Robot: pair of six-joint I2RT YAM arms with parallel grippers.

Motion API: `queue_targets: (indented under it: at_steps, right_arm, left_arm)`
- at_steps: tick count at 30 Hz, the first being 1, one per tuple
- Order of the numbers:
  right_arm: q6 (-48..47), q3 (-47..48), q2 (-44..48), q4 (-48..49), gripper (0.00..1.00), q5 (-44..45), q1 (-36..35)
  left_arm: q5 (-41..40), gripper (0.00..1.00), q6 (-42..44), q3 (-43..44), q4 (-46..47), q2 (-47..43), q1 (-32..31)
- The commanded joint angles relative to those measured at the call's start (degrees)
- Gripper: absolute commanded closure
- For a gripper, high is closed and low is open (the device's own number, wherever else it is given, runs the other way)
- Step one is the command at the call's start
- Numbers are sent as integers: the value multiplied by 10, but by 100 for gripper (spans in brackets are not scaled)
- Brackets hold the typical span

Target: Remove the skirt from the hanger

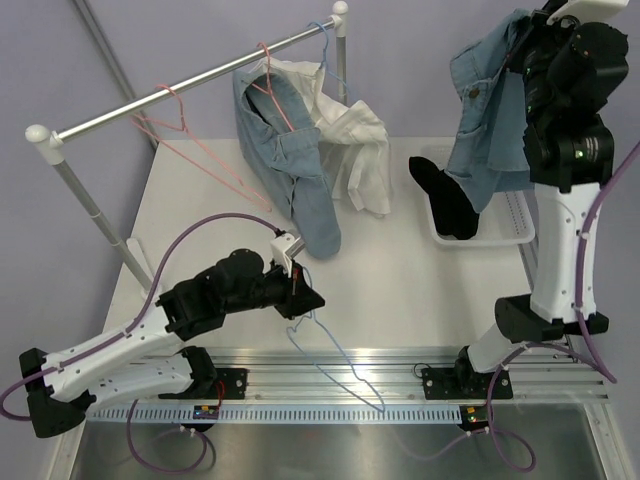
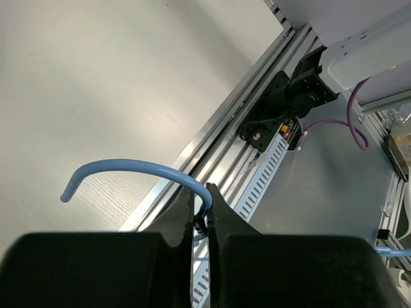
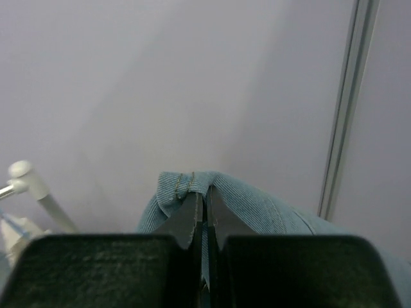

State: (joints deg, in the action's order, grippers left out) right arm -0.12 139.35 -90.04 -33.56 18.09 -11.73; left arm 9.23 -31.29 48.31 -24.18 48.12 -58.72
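With right gripper (image 3: 204, 199) pinching only a thin fold of denim garment (image 3: 257, 208) over white tray (image 1: 515, 235) at table (image 1: 400, 290) right edge, left gripper (image 2: 201, 205) clamping light-blue hanger (image 2: 128, 167), expect fabric slipping free.

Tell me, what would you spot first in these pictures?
The right end effector holds a blue denim garment high over the table's far right corner. Below it, a black garment lies across the rim of a white basket. Near the front edge, the left end effector pinches a light-blue hanger.
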Motion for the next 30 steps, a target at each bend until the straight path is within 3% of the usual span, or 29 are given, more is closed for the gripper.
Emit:
queue_targets:
  at_steps: [1, 12, 17, 20, 26, 30]
  right_arm:
    - [30, 15, -63, 54, 100, -100, 74]
    - [128, -64, -113, 119, 100, -170, 203]
    - [136, -147, -88, 143, 100, -138, 224]
    - [144, -276, -50, 162, 100, -128, 224]
    - [268, -524, 36, 198, 100, -130, 224]
    - [296, -587, 1, 130, 100, -144, 207]
  left_arm:
    - [-3, 100, 7, -15, 86, 0, 1]
    - [28, 100, -7, -48, 150, 64, 1]
    - [39, 100, -9, -42, 159, 86, 1]
    - [34, 100, -11, -43, 159, 87, 1]
    - [19, 100, -7, -24, 136, 80, 1]
    - [18, 100, -18, -23, 127, 60, 1]
